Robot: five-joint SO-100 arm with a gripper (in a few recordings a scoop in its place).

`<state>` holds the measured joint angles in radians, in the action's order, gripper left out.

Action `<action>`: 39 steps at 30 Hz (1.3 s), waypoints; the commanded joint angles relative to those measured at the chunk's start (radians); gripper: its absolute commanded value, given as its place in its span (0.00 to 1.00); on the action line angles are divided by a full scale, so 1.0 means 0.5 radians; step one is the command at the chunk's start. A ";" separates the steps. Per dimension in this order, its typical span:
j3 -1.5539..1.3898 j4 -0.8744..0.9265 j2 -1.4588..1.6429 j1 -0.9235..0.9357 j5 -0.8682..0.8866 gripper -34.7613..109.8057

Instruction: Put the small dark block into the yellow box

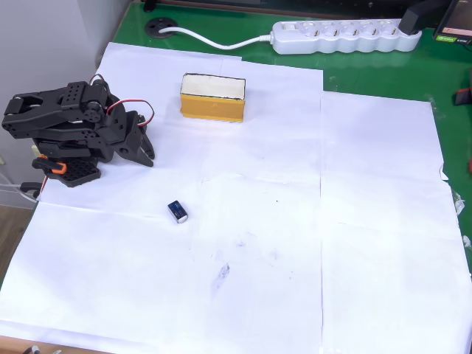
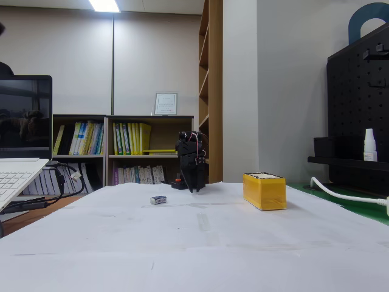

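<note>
The small dark block (image 1: 178, 212) lies flat on the white paper, its whitish end toward the lower right; in the fixed view the block (image 2: 158, 199) sits left of centre. The yellow box (image 1: 212, 97) stands at the back of the paper with its cream inside facing up, and appears as a mustard box (image 2: 264, 191) right of centre. The black arm is folded at the left, its gripper (image 1: 146, 153) pointing down-right, fingers together with nothing between them, well apart from the block and left of the box. In the fixed view the gripper (image 2: 196, 185) hangs just above the paper.
White paper sheets (image 1: 295, 243) cover the green table (image 1: 354, 70). A white power strip (image 1: 346, 37) with its cable lies along the back edge. In the fixed view a laptop (image 2: 18, 164) stands at the left.
</note>
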<state>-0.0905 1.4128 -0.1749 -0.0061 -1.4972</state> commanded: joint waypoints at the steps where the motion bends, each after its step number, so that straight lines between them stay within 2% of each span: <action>1: -0.028 0.156 -0.028 -0.018 0.012 0.24; 15: -0.028 0.156 -0.028 -0.009 0.021 0.24; 18: -0.110 -0.003 0.043 0.015 0.156 0.24; 26: -1.022 -0.080 0.957 0.276 0.448 0.24; 30: -1.555 0.086 1.476 0.445 0.448 0.25; 34: -2.028 0.236 1.927 0.632 0.436 0.31; 39: -2.295 0.169 2.341 0.801 0.390 0.32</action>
<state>-1.0937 1.5079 0.9004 0.3421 -1.2870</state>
